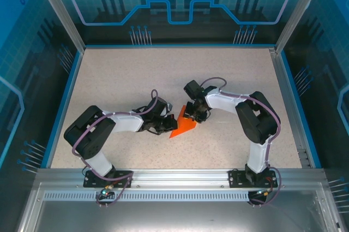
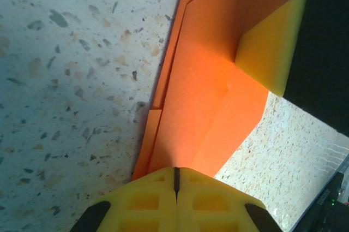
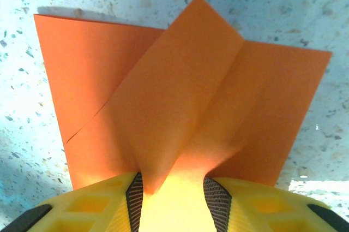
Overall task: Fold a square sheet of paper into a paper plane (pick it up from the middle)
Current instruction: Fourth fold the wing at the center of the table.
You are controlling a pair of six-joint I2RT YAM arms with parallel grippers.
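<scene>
Arms of a two-armed robot reach inward over a pale speckled table [image 1: 109, 79] and meet just below the centre of the overhead view. Between them lies a bright orange sheet of paper [image 1: 184, 126], partly folded into a pointed shape. Its tip points toward the lower left of the frame. The left gripper [image 1: 168, 124] is at the sheet's left edge. The right gripper [image 1: 194, 114] is over its upper right part.

In the left wrist view, the left gripper [image 2: 175, 183] sits at the bottom centre. Its yellow fingers are pressed together, with just a thin dark seam between them. The narrow lower end of the sheet [image 2: 207, 95] runs straight into that seam, so this gripper appears to be pinching the paper's edge. Layered folds run up toward the top of the frame. At the upper right, one yellow finger pad [image 2: 267, 52] of the right gripper rests on the paper's top surface.

In the right wrist view, the right gripper [image 3: 174, 194] is at the bottom edge with its fingers held apart. A raised ridge of the sheet [image 3: 180, 95] rises from the flat paper and fills the gap between them. It cannot be told whether the fingers are squeezing that ridge. The rest of the paper spreads flat on the table to the left and right, with a sharp crease running toward the top centre.
</scene>
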